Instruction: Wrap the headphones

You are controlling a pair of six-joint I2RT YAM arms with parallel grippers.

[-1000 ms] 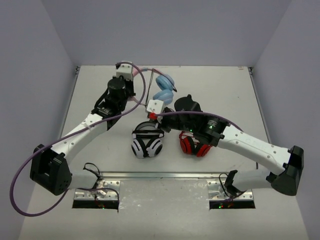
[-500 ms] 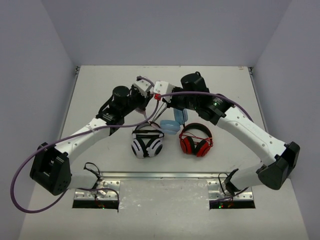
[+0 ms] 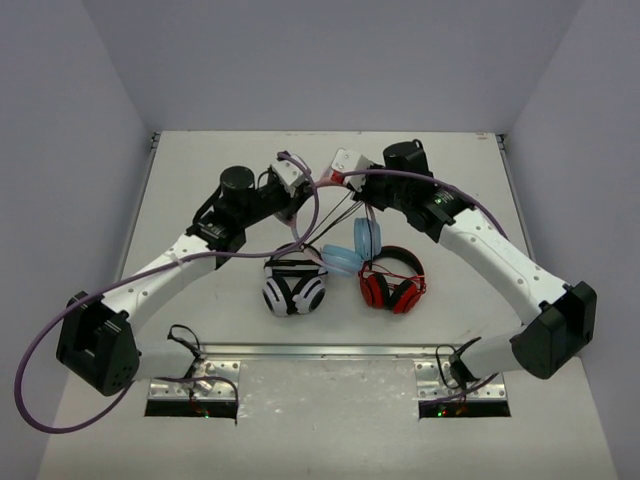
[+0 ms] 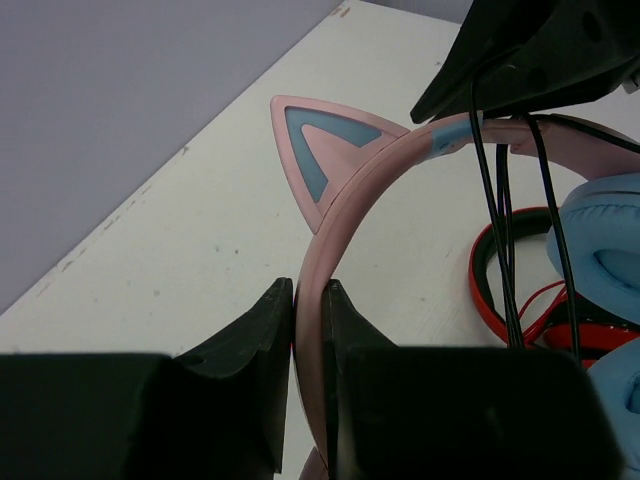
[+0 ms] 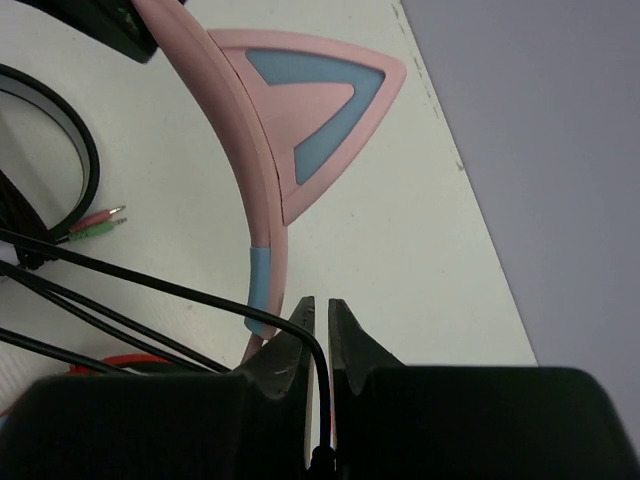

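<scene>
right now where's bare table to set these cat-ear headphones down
Free: the far left corner of the table behind the left arm, and the far right corner beyond the right arm. Crowded: the centre, where the cat-ear headphones cluster with the white-and-black headphones and red-and-black headphones.

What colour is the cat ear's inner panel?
The cat ear panel is light blue, framed in pink; clearest in the right wrist view.

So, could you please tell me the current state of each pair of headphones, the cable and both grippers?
headphones: held up by the pink headband, blue ear cups hanging.
cable: black strands hanging from the right gripper, wrap not finished.
left gripper: shut on the headband.
right gripper: shut on the cable.
white-and-black headphones: lying on the table, not held.
red-and-black headphones: lying on the table, not held.
</scene>
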